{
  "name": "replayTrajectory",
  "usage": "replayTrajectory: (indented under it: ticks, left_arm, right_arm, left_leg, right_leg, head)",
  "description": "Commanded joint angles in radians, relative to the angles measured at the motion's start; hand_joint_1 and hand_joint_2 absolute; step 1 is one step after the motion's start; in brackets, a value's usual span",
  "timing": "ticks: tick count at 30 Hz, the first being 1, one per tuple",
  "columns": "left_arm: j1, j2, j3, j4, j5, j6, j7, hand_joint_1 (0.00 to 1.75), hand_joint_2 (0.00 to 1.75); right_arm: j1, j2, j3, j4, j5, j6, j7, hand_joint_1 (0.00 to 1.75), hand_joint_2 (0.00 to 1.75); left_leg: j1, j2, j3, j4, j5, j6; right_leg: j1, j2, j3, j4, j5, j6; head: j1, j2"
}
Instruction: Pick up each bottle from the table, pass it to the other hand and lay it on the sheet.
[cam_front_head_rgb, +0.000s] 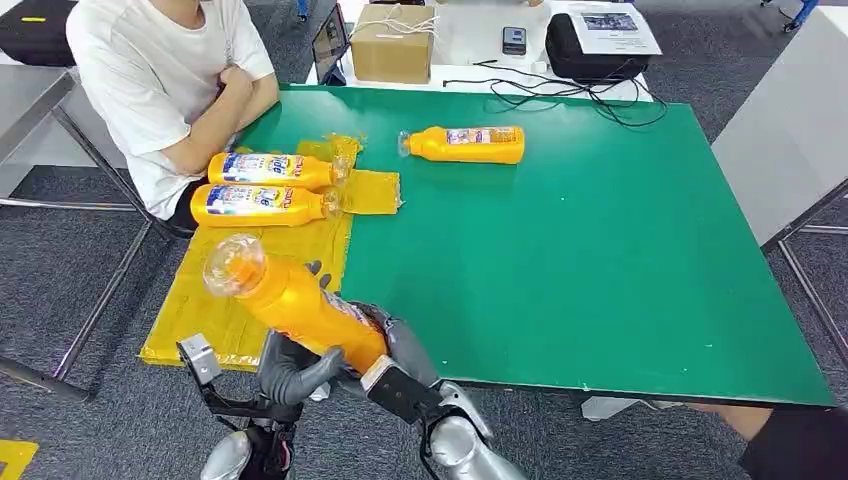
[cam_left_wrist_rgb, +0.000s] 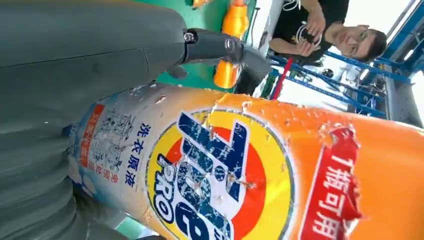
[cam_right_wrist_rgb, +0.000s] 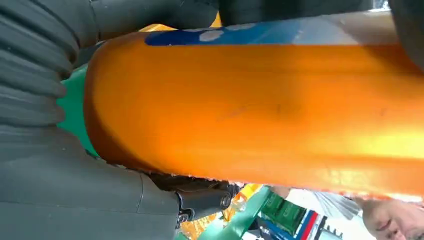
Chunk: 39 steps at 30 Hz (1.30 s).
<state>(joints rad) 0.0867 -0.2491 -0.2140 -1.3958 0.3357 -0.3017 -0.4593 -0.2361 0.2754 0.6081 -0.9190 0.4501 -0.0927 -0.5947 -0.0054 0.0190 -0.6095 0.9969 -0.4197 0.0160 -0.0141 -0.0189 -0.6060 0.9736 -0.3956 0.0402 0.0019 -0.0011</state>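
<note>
An orange detergent bottle (cam_front_head_rgb: 300, 305) with a clear cap hangs tilted over the near edge of the yellow sheet (cam_front_head_rgb: 210, 310), cap pointing up and left. My left hand (cam_front_head_rgb: 295, 370) wraps it from below, and my right hand (cam_front_head_rgb: 400, 345) grips its base end. Up close, its blue and yellow label (cam_left_wrist_rgb: 280, 175) lies against my left hand (cam_left_wrist_rgb: 75, 55), and its orange body (cam_right_wrist_rgb: 260, 115) lies against my right hand (cam_right_wrist_rgb: 60, 190). Two more bottles (cam_front_head_rgb: 270, 170) (cam_front_head_rgb: 262, 205) lie side by side on the sheet. Another bottle (cam_front_head_rgb: 470, 144) lies on the green table (cam_front_head_rgb: 560, 260).
A person in a white shirt (cam_front_head_rgb: 160, 70) sits at the table's far left corner, arms folded near the sheet. A cardboard box (cam_front_head_rgb: 392, 42), a black device (cam_front_head_rgb: 590, 45) and cables (cam_front_head_rgb: 560, 95) sit beyond the far edge. A grey table (cam_front_head_rgb: 790, 130) stands to the right.
</note>
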Motion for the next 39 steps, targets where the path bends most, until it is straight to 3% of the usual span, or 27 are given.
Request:
replayTrajectory:
  ticks: [1, 4, 5, 6, 7, 10, 11, 14, 23, 29, 35, 39]
  left_arm:
    - [-0.08, 0.001, -0.047, 0.013, -0.068, 0.094, 0.005, 1.75, 1.75]
    - [-0.077, 0.001, -0.042, 0.011, -0.073, 0.114, 0.014, 1.75, 1.75]
    - [-0.077, 0.003, -0.043, 0.008, -0.076, 0.117, 0.016, 1.75, 1.75]
    - [-0.075, 0.004, -0.043, 0.006, -0.077, 0.118, 0.017, 1.75, 1.75]
    - [-0.072, 0.004, -0.043, 0.002, -0.077, 0.119, 0.018, 1.75, 1.75]
    - [-0.067, 0.007, -0.045, -0.008, -0.079, 0.131, 0.028, 1.75, 1.75]
    - [-0.069, 0.009, -0.045, -0.006, -0.086, 0.138, 0.036, 1.75, 1.75]
    - [-0.075, 0.016, -0.045, 0.007, -0.113, 0.171, 0.053, 1.75, 1.75]
    - [-0.088, 0.032, -0.039, 0.021, -0.17, 0.223, 0.055, 1.75, 1.75]
    - [-0.201, 0.133, 0.028, 0.141, -0.438, 0.334, 0.08, 1.75, 1.75]
    - [-0.307, 0.271, 0.057, 0.308, -0.77, 0.327, 0.108, 1.75, 1.75]
    - [-0.441, 0.368, 0.065, 0.52, -0.906, 0.271, 0.125, 1.75, 1.75]
  right_arm:
    - [-0.016, -0.014, 0.094, 0.114, 0.09, -0.1, 0.051, 1.75, 1.75]
    - [-0.029, -0.01, 0.094, 0.135, 0.133, -0.155, 0.081, 1.68, 1.75]
    - [-0.032, -0.008, 0.096, 0.141, 0.148, -0.172, 0.085, 1.45, 1.75]
    - [-0.032, -0.006, 0.092, 0.143, 0.152, -0.184, 0.09, 0.28, 1.75]
    - [-0.03, -0.001, 0.084, 0.144, 0.149, -0.196, 0.093, 0.0, 1.75]
    - [-0.03, 0.008, 0.071, 0.158, 0.177, -0.26, 0.104, 0.0, 1.75]
    - [-0.03, 0.008, 0.069, 0.158, 0.186, -0.28, 0.109, 0.0, 0.0]
    - [-0.037, 0.002, 0.064, 0.178, 0.225, -0.352, 0.126, 0.0, 0.0]
    - [-0.043, -0.004, 0.055, 0.196, 0.262, -0.411, 0.143, 0.0, 0.0]
    - [-0.03, -0.001, 0.004, 0.175, 0.222, -0.407, 0.078, 0.0, 0.0]
    - [-0.021, -0.006, -0.022, 0.131, 0.188, -0.409, 0.048, 0.0, 0.0]
    - [-0.017, -0.008, -0.041, 0.115, 0.154, -0.402, 0.012, 0.0, 0.0]
  left_leg:
    - [0.002, -0.005, 0.004, 0.0, -0.001, -0.001]
    - [0.001, -0.004, 0.003, 0.0, -0.001, -0.001]
    - [0.002, -0.005, 0.004, 0.0, -0.001, -0.002]
    - [0.001, -0.004, 0.003, 0.0, -0.001, -0.001]
    - [0.002, -0.004, 0.005, 0.0, -0.002, -0.002]
    - [0.001, -0.004, 0.004, 0.0, -0.001, -0.001]
    - [0.001, -0.003, 0.002, 0.0, -0.001, -0.001]
    - [0.001, -0.003, 0.003, -0.001, -0.001, -0.001]
    - [0.001, -0.003, 0.003, -0.001, -0.001, -0.001]
    - [0.001, -0.003, 0.003, -0.002, 0.0, -0.001]
    - [0.001, -0.002, 0.004, -0.002, 0.001, -0.002]
    - [0.002, -0.003, 0.005, -0.002, 0.001, -0.002]
  right_leg:
    - [0.001, -0.003, 0.005, -0.001, -0.002, -0.002]
    - [0.001, -0.002, 0.004, -0.001, -0.002, -0.001]
    - [0.002, -0.002, 0.006, -0.001, -0.002, -0.002]
    - [0.001, -0.001, 0.004, -0.001, -0.001, -0.001]
    - [0.002, -0.001, 0.007, -0.001, -0.002, -0.002]
    - [0.001, -0.001, 0.005, 0.0, -0.002, -0.001]
    - [0.001, -0.001, 0.003, -0.001, -0.001, -0.001]
    - [0.001, -0.001, 0.004, -0.001, -0.001, -0.001]
    - [0.001, -0.001, 0.004, -0.001, -0.001, -0.001]
    - [0.001, -0.001, 0.004, -0.002, 0.0, -0.001]
    - [0.001, 0.0, 0.004, -0.001, 0.0, -0.002]
    - [0.001, 0.0, 0.005, -0.001, -0.001, -0.002]
  head:
    - [0.0, 0.0]
    - [0.0, 0.0]
    - [0.0, 0.0]
    - [0.0, 0.0]
    - [0.0, 0.0]
    - [0.0, 0.0]
    - [0.0, 0.0]
    - [0.0, 0.0]
    - [0.0, 0.0]
    - [0.0, 0.0]
    - [0.0, 0.0]
    - [0.0, 0.0]
